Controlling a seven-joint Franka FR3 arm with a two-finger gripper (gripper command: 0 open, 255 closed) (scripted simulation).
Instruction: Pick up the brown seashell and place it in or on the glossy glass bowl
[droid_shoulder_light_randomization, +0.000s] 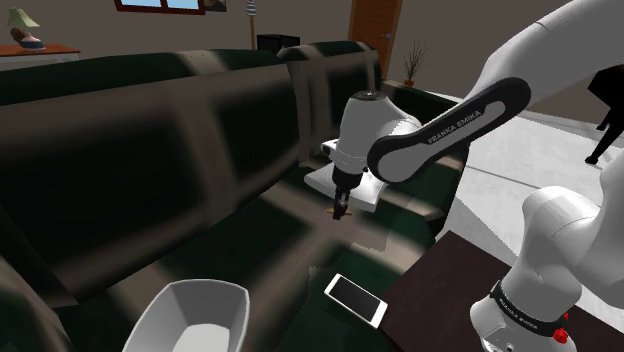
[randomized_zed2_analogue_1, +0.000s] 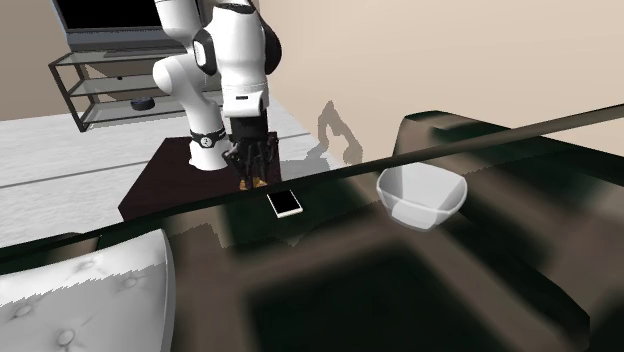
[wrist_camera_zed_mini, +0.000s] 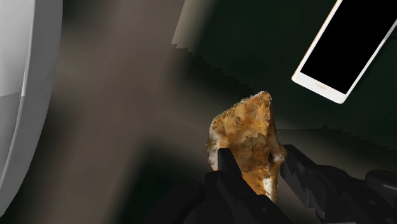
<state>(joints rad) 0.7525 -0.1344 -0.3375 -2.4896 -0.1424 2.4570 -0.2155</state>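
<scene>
A rough brown-orange seashell (wrist_camera_zed_mini: 245, 130) sits between my two black fingers, which clasp its sides; my gripper (wrist_camera_zed_mini: 257, 159) is shut on it. In the shoulder view the gripper (droid_shoulder_light_randomization: 340, 207) points down over the dark sofa seat, with a speck of the shell (droid_shoulder_light_randomization: 334, 213) at its tip. The second exterior view shows the gripper (randomized_zed2_analogue_1: 252, 174) with the shell (randomized_zed2_analogue_1: 258, 184) just behind the sofa's back edge. The pale, squarish bowl (droid_shoulder_light_randomization: 190, 315) stands on the seat toward the shoulder view's lower left, well apart from the gripper. In the second exterior view the bowl (randomized_zed2_analogue_1: 422, 195) is to the right.
A white phone with a black screen (droid_shoulder_light_randomization: 355, 298) (wrist_camera_zed_mini: 343, 48) (randomized_zed2_analogue_1: 285, 204) lies flat on the seat between gripper and bowl. A white cushion (droid_shoulder_light_randomization: 322, 181) (randomized_zed2_analogue_1: 80, 290) lies by the gripper. The sofa's dark backrest (droid_shoulder_light_randomization: 150, 140) rises along the seat. The stand's dark top (droid_shoulder_light_randomization: 440, 300) adjoins the sofa.
</scene>
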